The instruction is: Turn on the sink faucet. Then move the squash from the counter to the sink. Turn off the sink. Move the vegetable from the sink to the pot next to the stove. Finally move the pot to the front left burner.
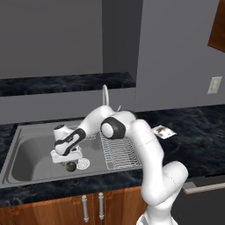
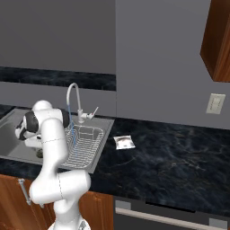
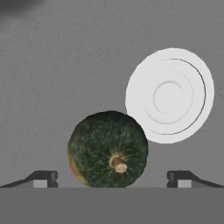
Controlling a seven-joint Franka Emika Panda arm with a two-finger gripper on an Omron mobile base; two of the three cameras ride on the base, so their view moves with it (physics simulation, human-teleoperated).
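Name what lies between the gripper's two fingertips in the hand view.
The squash sits on the sink floor between the open gripper's fingertips, beside the white drain.

text: none legible | labels: none | signs: none

Pincer (image 3: 112, 178) hangs low in the sink (image 1: 26, 151) left basin, fingers spread wide, clear gaps either side of the squash (image 3: 108, 148) between them. Drain (image 3: 169, 95) just beside squash, flat, no block. Basin floor around squash bare. Wire rack (image 1: 121, 153) fills the right basin; faucet (image 2: 72, 101) rises behind the rack.
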